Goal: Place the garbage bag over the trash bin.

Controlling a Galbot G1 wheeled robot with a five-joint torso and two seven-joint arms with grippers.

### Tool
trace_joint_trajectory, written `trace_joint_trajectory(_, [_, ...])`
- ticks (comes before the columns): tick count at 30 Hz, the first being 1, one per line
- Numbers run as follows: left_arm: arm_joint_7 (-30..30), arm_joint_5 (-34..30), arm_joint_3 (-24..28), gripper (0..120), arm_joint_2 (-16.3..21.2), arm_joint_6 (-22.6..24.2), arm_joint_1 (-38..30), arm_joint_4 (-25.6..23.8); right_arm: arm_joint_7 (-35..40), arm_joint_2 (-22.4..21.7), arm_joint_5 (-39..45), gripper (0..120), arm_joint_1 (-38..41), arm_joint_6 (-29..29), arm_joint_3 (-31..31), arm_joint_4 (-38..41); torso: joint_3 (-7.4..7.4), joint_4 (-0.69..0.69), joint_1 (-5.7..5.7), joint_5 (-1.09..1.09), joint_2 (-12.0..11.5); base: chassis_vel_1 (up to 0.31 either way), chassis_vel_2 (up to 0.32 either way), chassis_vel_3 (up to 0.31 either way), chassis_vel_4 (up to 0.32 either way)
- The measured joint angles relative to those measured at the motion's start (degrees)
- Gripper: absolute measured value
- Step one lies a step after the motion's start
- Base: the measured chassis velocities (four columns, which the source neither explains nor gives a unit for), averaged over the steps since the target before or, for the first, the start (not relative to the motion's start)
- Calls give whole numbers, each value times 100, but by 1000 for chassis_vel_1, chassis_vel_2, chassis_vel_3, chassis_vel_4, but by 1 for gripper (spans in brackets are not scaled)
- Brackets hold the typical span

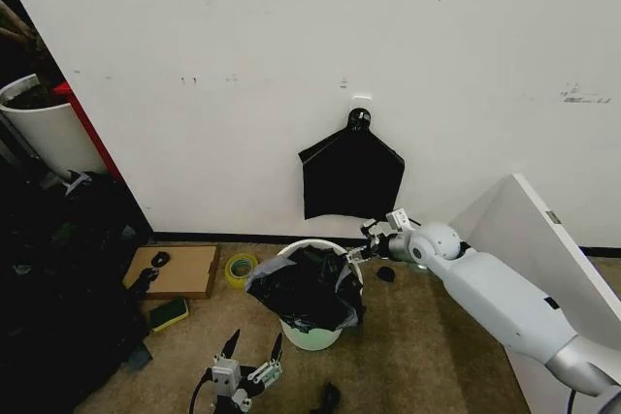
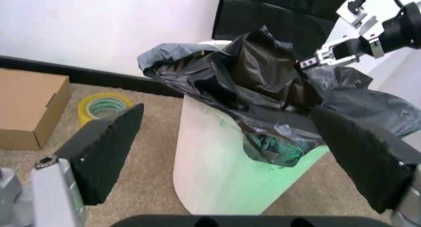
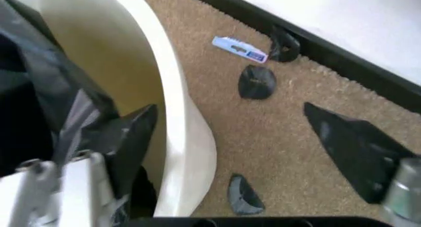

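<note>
The bag [image 1: 309,288] lies bunched over the bin [image 1: 312,334], covering only part of its rim. The right claw [image 1: 362,252] is at the far rim with fingers apart, one seemingly inside the bin. The left claw [image 1: 252,348] (also apart) hovers low in front. The film should be stretched evenly outward over the rim.

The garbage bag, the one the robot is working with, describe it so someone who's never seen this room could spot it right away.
Below the white wall, on the brown carpet, stands a round cream-white trash bin. The garbage bag is the crinkled, glossy black plastic heaped over its mouth, with the right gripper at its edge. Unlike the flat, smooth black bag hanging on the wall above, it is loose and billowy.
</note>
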Motion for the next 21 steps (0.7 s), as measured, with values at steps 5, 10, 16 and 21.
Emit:
trace_joint_trajectory(5, [-16,-12,9,100,-13,26,-20,22,-69,17,-9,60,19,2,-47,17,0,0,0,0,0,0,0,0,0])
trace_joint_trajectory(10, [-18,-20,23,100,-24,64,-34,24,-137,19,-37,44,28,5,-89,19,0,0,0,0,0,0,0,0,0])
trace_joint_trajectory(16, [-30,-24,29,100,-29,84,-38,30,-177,30,-69,22,27,8,-99,19,0,0,-1,0,0,0,0,0,0])
trace_joint_trajectory(21, [-48,8,33,100,-61,99,-38,44,-198,30,-75,7,10,9,-96,30,0,0,-1,0,0,0,0,0,0])
